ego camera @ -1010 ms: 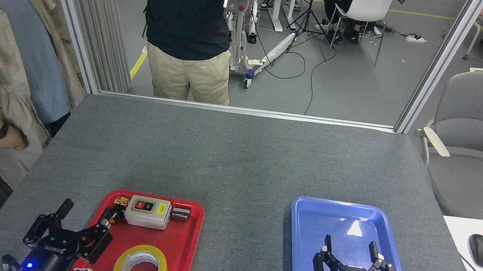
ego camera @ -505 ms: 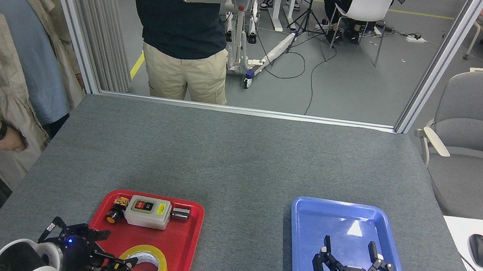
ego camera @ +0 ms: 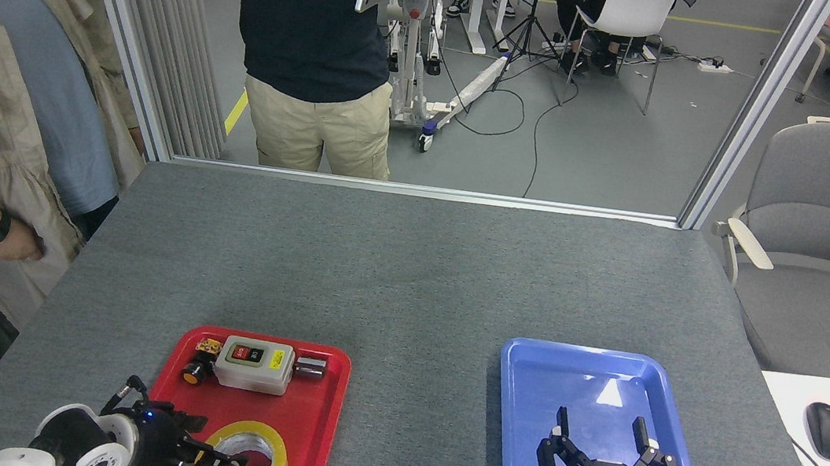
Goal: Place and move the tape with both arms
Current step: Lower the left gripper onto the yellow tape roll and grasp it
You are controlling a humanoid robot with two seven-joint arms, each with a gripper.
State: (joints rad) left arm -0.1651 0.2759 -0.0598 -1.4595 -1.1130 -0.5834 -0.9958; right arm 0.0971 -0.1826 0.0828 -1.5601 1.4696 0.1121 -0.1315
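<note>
Left black two-finger gripper (ego camera: 216,464) turned sideways at the near left, pointing right over the roll of translucent yellow packing tape (ego camera: 244,459). One slim finger (ego camera: 228,463) reaching across the white inner core, another just above it, to the left of the tape; cannot tell how wide the gap is, nor whether anything is gripped. Behind it, a rounded white wrist joint (ego camera: 85,438) with a small blue light.

Tape lying flat in the near part of the glossy red plastic tray (ego camera: 329,412), a wide ring, shiny on its upper face. At the tray's far end, a white rectangular switch box (ego camera: 254,364) with a red and a black button, a yellow label at its right. Beside it on the left an orange-tipped black cylinder (ego camera: 193,372); on the right a short silvery metal cylinder (ego camera: 310,367).

Over to the right: right black gripper (ego camera: 602,444) with white lettering, fingers spread wide, nothing between them, above the smooth blue plastic tray (ego camera: 524,373) with rounded corners. Both trays on the grey felt-like tabletop (ego camera: 411,264), well apart.

Beyond the far edge, a person in a dark shirt and beige trousers (ego camera: 322,55). Grey padded chair (ego camera: 818,235) off to the right.
</note>
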